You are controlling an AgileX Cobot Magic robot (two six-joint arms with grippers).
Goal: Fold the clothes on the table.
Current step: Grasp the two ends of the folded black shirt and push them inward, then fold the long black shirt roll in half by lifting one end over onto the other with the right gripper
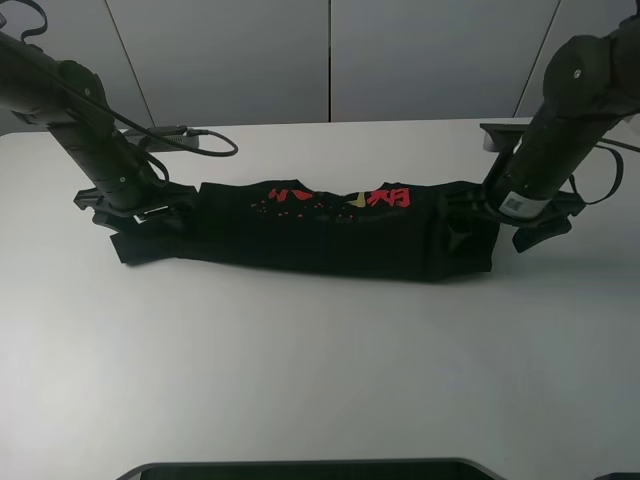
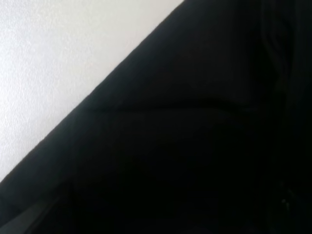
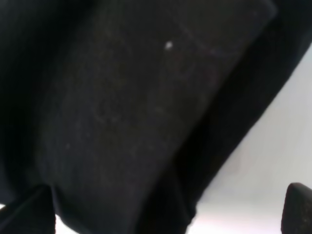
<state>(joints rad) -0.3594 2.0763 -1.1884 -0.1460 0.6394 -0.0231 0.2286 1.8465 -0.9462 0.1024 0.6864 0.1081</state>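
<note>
The black T-shirt point(image 1: 320, 240) lies on the white table point(image 1: 300, 370) as a long narrow band, with its red and yellow characters point(image 1: 330, 198) facing up near the far edge. My left gripper point(image 1: 160, 208) is down at the band's left end; the left wrist view shows only black cloth point(image 2: 195, 146) and bare table point(image 2: 58, 58), so its jaws are hidden. My right gripper point(image 1: 470, 215) is at the right end. In the right wrist view its fingertips point(image 3: 298, 207) stand wide apart, with shirt cloth point(image 3: 122, 122) between them over the table point(image 3: 273, 146).
A black cable and a small grey camera are on my left arm, above the table. A dark rounded edge point(image 1: 300, 468) shows at the front. Grey wall panels point(image 1: 330, 60) stand behind the table.
</note>
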